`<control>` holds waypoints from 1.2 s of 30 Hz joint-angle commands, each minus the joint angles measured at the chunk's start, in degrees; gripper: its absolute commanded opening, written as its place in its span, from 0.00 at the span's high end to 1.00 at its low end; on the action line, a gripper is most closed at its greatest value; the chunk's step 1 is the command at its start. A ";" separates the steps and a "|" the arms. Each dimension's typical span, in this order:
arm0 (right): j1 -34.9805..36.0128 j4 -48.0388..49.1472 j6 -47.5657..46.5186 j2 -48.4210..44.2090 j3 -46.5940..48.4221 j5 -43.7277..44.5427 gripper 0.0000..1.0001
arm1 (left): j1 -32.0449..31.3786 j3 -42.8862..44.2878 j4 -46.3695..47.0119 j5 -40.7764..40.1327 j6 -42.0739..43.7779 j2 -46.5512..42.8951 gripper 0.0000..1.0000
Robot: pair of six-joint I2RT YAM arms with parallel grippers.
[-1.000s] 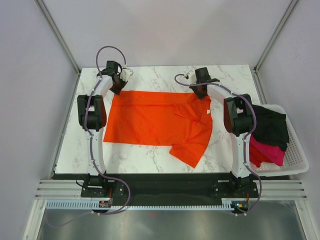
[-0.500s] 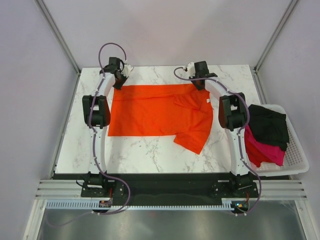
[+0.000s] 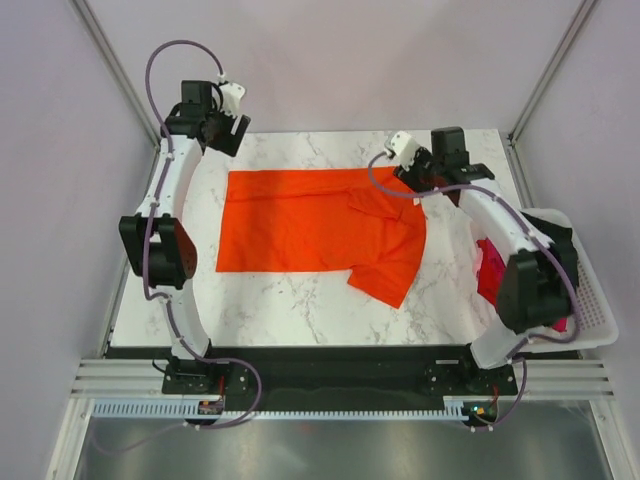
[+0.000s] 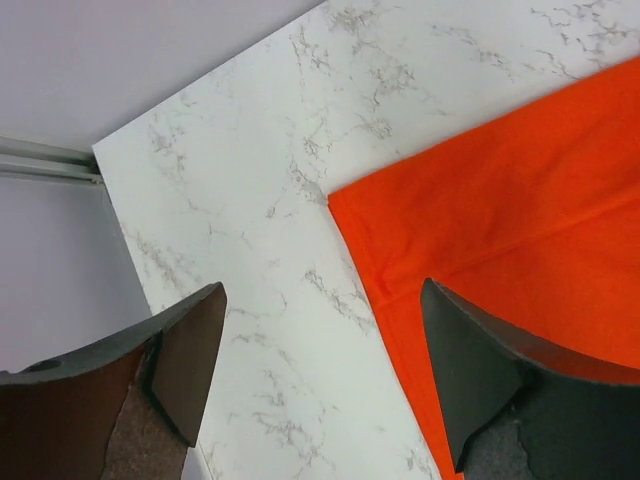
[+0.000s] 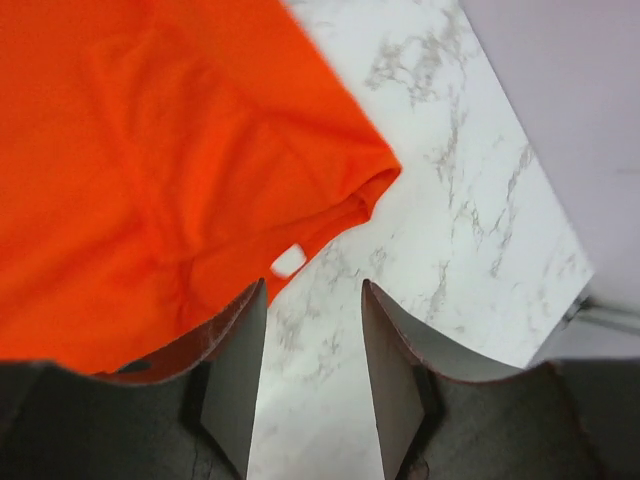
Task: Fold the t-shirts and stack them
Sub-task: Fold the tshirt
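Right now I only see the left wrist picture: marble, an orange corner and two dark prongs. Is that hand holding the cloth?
Observer: No, the left hand holds nothing. From above, the orange t-shirt lies spread flat on the table, one sleeve poking toward the near edge.
Operator: And the other hand?
Observer: The right hand is open too, its tips just off the collar, beside a small white label.
Operator: Any more shirts?
Observer: A pink t-shirt sits in a white basket at the table's right edge, partly behind the right arm.
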 commanded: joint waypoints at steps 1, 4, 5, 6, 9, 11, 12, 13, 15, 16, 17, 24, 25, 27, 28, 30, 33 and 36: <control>2.53 -9.97 -21.20 -9.50 -14.19 -11.37 0.49 | -0.16 -8.30 0.91 1.74 -2.20 -4.97 0.14; 3.93 -13.95 -27.93 -17.06 -25.27 -13.04 0.48 | -0.07 -15.34 1.53 3.22 -4.66 -6.82 0.14; 4.89 -14.91 -31.87 -18.58 -29.29 -13.31 0.49 | -0.07 -18.14 1.70 4.36 -6.14 -7.18 0.14; 5.60 -15.36 -33.47 -20.94 -30.90 -13.48 0.49 | -0.07 -19.39 1.96 4.81 -7.03 -7.35 0.15; 8.59 -15.71 -38.05 -24.38 -35.65 -14.71 0.51 | -0.07 -22.82 2.05 6.57 -9.67 -7.71 0.21; 10.69 -16.24 -40.94 -25.35 -38.02 -15.15 0.51 | -0.07 -24.49 2.23 7.27 -10.29 -7.97 0.23; 11.23 -16.50 -41.83 -26.14 -38.65 -15.59 0.51 | -0.07 -24.84 2.14 7.27 -10.38 -8.14 0.25; 11.67 -17.02 -42.54 -26.58 -39.09 -16.64 0.51 | -0.07 -25.46 2.32 7.10 -10.29 -8.23 0.25; 13.16 -17.29 -44.03 -27.72 -40.23 -17.61 0.51 | -0.07 -25.90 2.23 6.22 -10.03 -8.58 0.26; 13.69 -17.99 -44.56 -27.91 -40.58 -18.31 0.51 | -0.07 -26.51 2.32 6.22 -9.77 -8.67 0.26; 14.56 -18.26 -45.00 -28.08 -41.02 -18.67 0.51 | -0.07 -26.86 2.32 5.87 -9.33 -8.76 0.27; 16.51 -22.12 -47.46 -26.95 -41.73 -20.78 0.53 | 0.10 -29.85 2.32 5.08 -8.36 -10.08 0.31; 16.77 -23.08 -48.07 -26.51 -41.64 -20.78 0.53 | 0.02 -30.38 2.32 4.81 -8.10 -10.17 0.31; 16.94 -23.36 -48.43 -25.19 -41.55 -20.34 0.53 | 0.10 -30.82 2.41 4.46 -7.74 -10.25 0.32; 17.12 -23.36 -48.69 -24.66 -41.55 -19.91 0.53 | 0.10 -31.17 2.32 4.46 -7.57 -10.34 0.32; 17.30 -23.27 -48.87 -23.17 -41.20 -19.20 0.54 | 0.28 -31.61 2.41 4.28 -7.57 -10.52 0.33; 17.30 -23.27 -49.83 -21.76 -40.94 -19.20 0.55 | 0.37 -32.40 2.67 4.46 -7.65 -10.96 0.33; 17.74 -22.04 -50.54 -20.36 -41.64 -18.67 0.55 | 0.37 -33.89 2.85 4.37 -7.83 -11.66 0.33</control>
